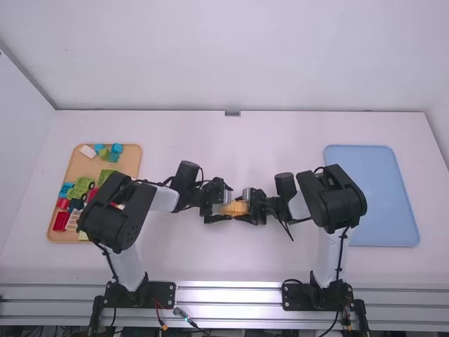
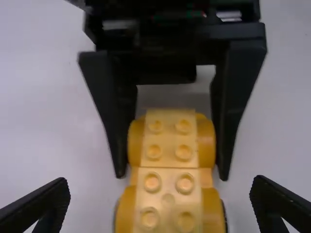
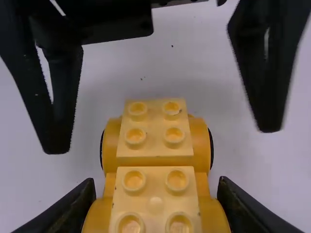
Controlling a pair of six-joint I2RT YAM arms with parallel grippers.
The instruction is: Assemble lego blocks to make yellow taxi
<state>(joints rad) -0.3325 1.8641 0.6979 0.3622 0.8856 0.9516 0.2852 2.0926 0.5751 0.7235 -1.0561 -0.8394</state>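
Near the table's middle, my left gripper [image 1: 220, 205] and my right gripper [image 1: 251, 204] face each other around the yellow taxi body [image 1: 237, 208]. In the left wrist view my left gripper [image 2: 160, 204] stands open, its fingers wide apart on both sides of the yellow studded body [image 2: 167, 182] without touching it. The right gripper's black fingers press the far end of the body there. In the right wrist view my right gripper [image 3: 156, 204] is shut on the near part of the body [image 3: 155, 145], whose dark wheel edges show at the far end.
An orange tray [image 1: 59, 236] with several loose coloured blocks and a green wheeled piece lies at the left, partly under the left arm. A blue tray [image 1: 372, 193] lies at the right, beside the right arm.
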